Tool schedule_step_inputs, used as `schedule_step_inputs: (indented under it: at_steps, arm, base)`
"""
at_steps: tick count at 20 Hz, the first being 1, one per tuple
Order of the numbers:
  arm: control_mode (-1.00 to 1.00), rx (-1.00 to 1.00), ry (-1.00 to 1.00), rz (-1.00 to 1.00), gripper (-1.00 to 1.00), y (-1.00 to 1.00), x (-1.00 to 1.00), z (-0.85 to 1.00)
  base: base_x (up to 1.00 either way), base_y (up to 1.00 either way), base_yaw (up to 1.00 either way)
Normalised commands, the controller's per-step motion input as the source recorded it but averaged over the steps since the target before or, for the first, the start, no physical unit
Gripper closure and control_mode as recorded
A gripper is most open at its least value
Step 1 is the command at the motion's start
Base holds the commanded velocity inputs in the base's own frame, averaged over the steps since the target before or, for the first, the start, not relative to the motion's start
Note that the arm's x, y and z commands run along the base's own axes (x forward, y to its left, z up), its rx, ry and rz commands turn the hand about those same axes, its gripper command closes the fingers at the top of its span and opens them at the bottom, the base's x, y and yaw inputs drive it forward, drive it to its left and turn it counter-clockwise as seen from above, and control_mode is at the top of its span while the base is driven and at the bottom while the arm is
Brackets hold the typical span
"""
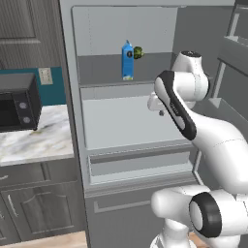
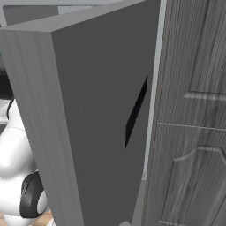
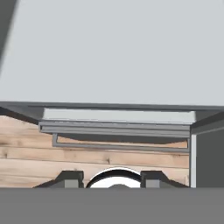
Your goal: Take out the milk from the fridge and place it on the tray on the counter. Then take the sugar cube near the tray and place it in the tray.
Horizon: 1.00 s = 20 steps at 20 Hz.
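The fridge [image 1: 121, 123] stands open, showing its pale grey inside. The milk [image 1: 127, 60], a small blue carton, stands upright on the upper shelf with a small green thing farther back to its right. My hand [image 1: 155, 103] peeks out from behind the forearm in front of the middle compartment, below and to the right of the milk and apart from it. In the hand view my gripper [image 3: 113, 179] is open with nothing between its fingertips [image 3: 72, 178], facing the fridge [image 3: 109, 52] interior and its lower drawers. The tray and the sugar cube are out of view.
The marbled counter [image 1: 43, 135] lies left of the fridge, with a black microwave [image 1: 19, 101] on it. The open grey fridge door [image 2: 88, 114] stands close in the right base view, beside a wood-grain cabinet [image 2: 194, 132]. A door shelf [image 1: 232, 53] sits at right.
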Motion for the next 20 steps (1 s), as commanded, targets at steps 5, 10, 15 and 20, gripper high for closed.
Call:
schedule_step_inputs:
  at_steps: [5,10,15,20]
  arm:
    - [-1.00,-0.02,-0.03,0.03,-1.00,0.13,-0.20,0.00]
    - [-1.00,0.00,-0.17,0.03,-1.00,0.22,-0.29,0.01]
    - [-1.00,0.00,-0.54,0.00,-1.00,0.19,-0.46,0.40]
    - [-1.00,0.00,-0.54,0.00,-1.00,0.28,-0.15,0.61]
  base:
    - [0.00,0.00,0.00]
    - [0.00,0.00,0.00]
    - [0.00,0.00,0.00]
    - [0.00,0.00,0.00]
